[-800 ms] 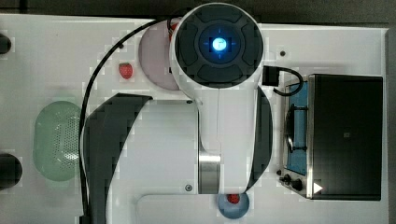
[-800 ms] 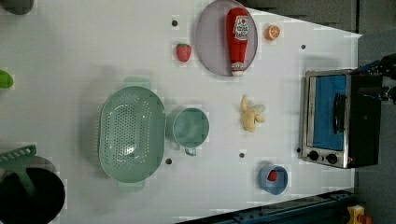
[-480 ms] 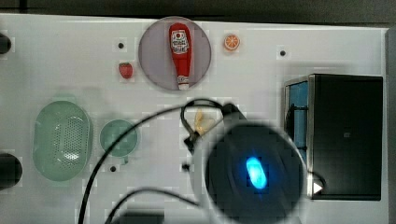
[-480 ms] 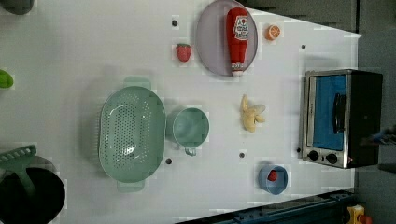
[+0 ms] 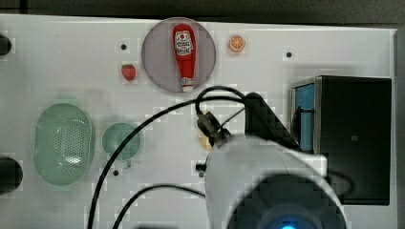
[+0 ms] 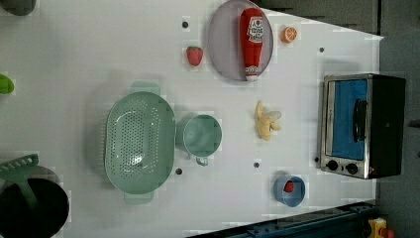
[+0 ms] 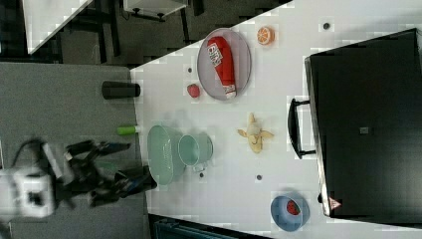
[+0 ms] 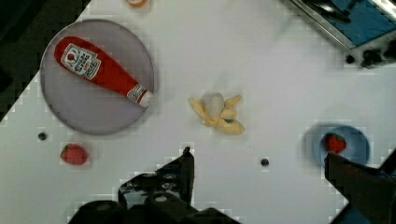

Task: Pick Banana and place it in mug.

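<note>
Banana (image 6: 267, 126) lies peeled on the white table (image 6: 74, 59), free of any grip, at 3 o'clock from the mug (image 6: 202, 136) in the left view and apart from it. Colander (image 6: 140, 142) stands close to the mug at its 9 o'clock. Plate (image 6: 225, 44) with ketchup bottle (image 6: 252, 42) sits at 12 o'clock of the banana; oven (image 6: 361, 126) at 3 o'clock; blue bowl (image 6: 289, 190) at 5 o'clock. Gripper (image 8: 257, 165), seen in the wrist view, hangs above the table near the banana, fingers (image 8: 184, 170) spread wide, holding nothing.

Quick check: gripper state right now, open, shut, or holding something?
Gripper: open, holding nothing. The banana lies on the table, apart from the fingers.
</note>
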Controlling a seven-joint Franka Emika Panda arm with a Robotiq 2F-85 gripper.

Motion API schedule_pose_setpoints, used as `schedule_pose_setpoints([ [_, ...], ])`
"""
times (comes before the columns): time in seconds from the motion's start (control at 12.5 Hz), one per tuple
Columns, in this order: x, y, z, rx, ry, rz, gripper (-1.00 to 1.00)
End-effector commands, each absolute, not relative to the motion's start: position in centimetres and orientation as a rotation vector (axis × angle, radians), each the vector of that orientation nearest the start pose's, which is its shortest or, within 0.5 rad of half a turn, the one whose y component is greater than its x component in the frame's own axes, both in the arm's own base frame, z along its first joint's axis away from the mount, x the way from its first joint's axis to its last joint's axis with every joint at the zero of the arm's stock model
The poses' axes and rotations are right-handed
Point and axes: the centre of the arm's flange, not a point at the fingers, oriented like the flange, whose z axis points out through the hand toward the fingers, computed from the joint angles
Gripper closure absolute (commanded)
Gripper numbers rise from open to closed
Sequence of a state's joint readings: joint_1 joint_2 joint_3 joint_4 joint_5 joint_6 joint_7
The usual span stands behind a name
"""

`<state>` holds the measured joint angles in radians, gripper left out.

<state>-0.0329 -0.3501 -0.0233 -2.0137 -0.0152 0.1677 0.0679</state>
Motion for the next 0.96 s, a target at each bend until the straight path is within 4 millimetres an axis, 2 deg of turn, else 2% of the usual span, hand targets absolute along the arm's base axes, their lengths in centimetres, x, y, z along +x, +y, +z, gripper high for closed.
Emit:
schedule_pose_setpoints([
  [0.08,47.0,-1.5,47.8,-2.91,1.262,0.164,-1.0],
  [0.4,48.1,-0.9,39.4,-2.961,1.09,0.076,-1.0],
  [0.72,48.5,-0.9,31.6,-3.041,0.836,0.104,-1.0],
  [0.96,48.6,-1.1,26.5,-3.051,0.815,0.14,-1.0],
])
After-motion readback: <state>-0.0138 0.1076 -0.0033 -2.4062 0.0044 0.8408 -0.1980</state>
